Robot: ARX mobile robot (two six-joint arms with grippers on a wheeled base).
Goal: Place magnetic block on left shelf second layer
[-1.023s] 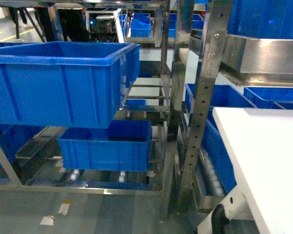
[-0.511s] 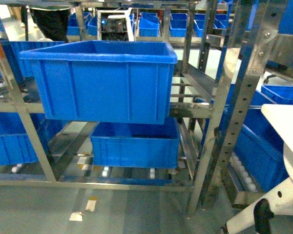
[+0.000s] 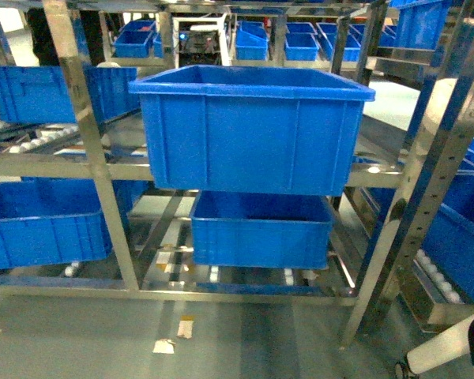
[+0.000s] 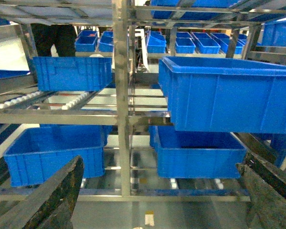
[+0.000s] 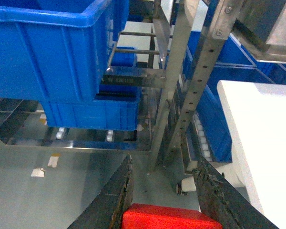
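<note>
The magnetic block (image 5: 169,217) is a red cube held low between the dark fingers of my right gripper (image 5: 164,162), which is shut on it. It shows only in the right wrist view. The left shelf second layer is a steel rack level holding a large deep blue tub (image 3: 253,134), centred in the head view. The same tub (image 5: 47,47) fills the upper left of the right wrist view, well ahead of the block. My left gripper (image 4: 161,164) is open with nothing between its fingers and faces the tub (image 4: 229,93). Neither gripper shows in the head view.
A smaller blue tub (image 3: 261,229) sits on the level below. More blue tubs (image 3: 43,221) fill the neighbouring rack on the left. Perforated steel uprights (image 3: 426,205) stand to the right. A white tabletop (image 5: 262,138) lies to the right of the block. Paper scraps (image 3: 164,345) lie on the floor.
The head view has swung left: the rack and big tub slid from the left of the picture to its centre, and the white tabletop left the picture on the right.
</note>
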